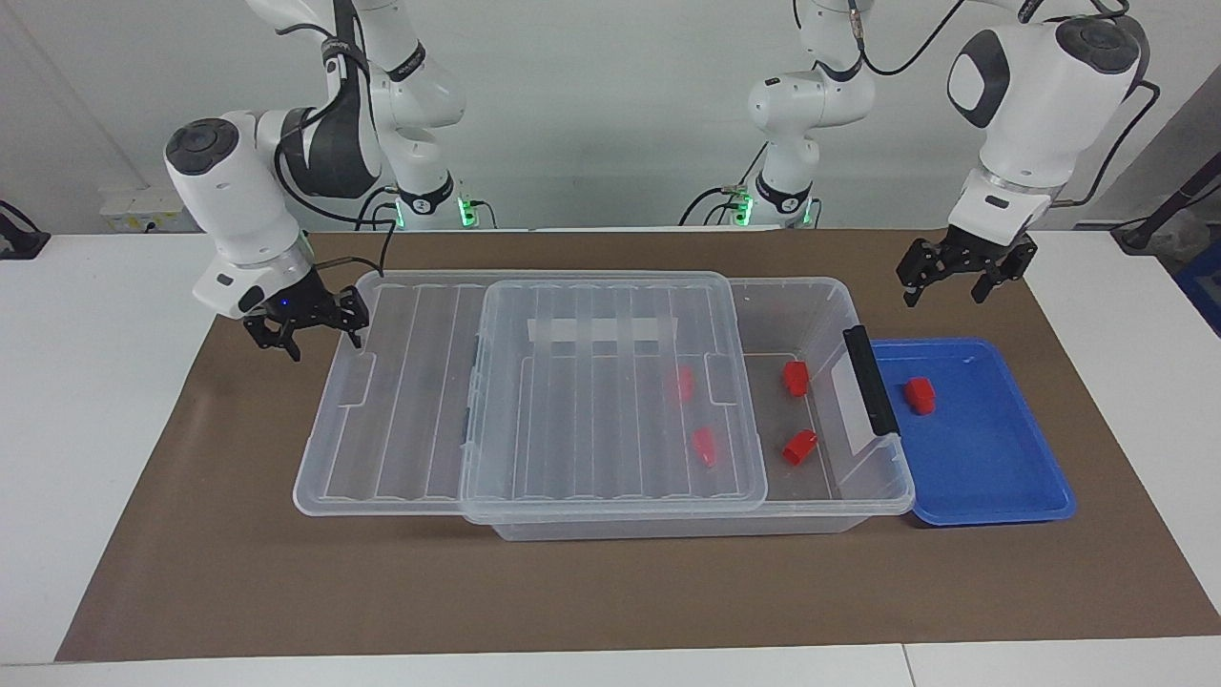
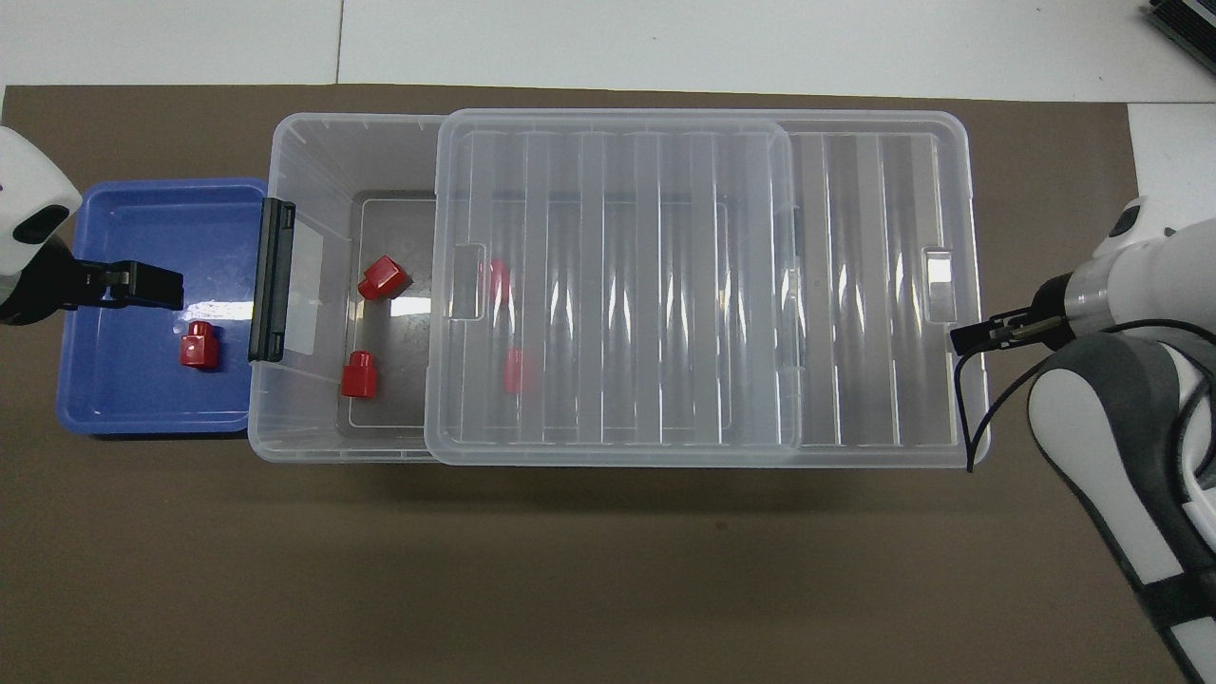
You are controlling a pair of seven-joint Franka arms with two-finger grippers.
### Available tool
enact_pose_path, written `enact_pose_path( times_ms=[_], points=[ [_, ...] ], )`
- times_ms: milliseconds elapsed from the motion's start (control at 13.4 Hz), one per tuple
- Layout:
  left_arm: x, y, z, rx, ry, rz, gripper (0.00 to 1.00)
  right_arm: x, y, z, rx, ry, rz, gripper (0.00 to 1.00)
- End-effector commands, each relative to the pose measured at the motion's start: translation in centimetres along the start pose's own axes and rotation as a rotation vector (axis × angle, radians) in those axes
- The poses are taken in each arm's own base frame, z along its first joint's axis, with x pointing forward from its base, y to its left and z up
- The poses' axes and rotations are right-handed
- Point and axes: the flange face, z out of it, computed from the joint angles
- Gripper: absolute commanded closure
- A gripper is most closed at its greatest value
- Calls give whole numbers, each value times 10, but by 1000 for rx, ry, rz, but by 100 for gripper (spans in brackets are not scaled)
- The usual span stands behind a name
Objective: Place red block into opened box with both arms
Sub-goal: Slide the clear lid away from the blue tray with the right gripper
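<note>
A red block lies in the blue tray beside the box. The clear box stands mid-table, uncovered at the left arm's end. Its ribbed lid is slid toward the right arm's end and overhangs there. My right gripper is at that overhanging lid end, jaws spread, one finger hooked on the rim. My left gripper hangs open and empty above the tray.
Two red blocks lie uncovered in the box, and two more show through the lid. A dark grey handle sits on the box end next to the tray. A brown mat covers the table.
</note>
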Motion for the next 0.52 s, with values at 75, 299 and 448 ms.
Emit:
enact_pose_path(
  times_ms=[75,299,448],
  points=[
    [-4,-2,-3,-9,-2,-6,0,-12,37,1,-16,-3,-49,11],
    [-4,-1,-3,-9,-2,-5,0,-16,53,3,-18,-3,-64,11],
    [-4,-2,-3,-9,-2,-6,0,-13,54,1,-15,-10,-64,10]
  ],
)
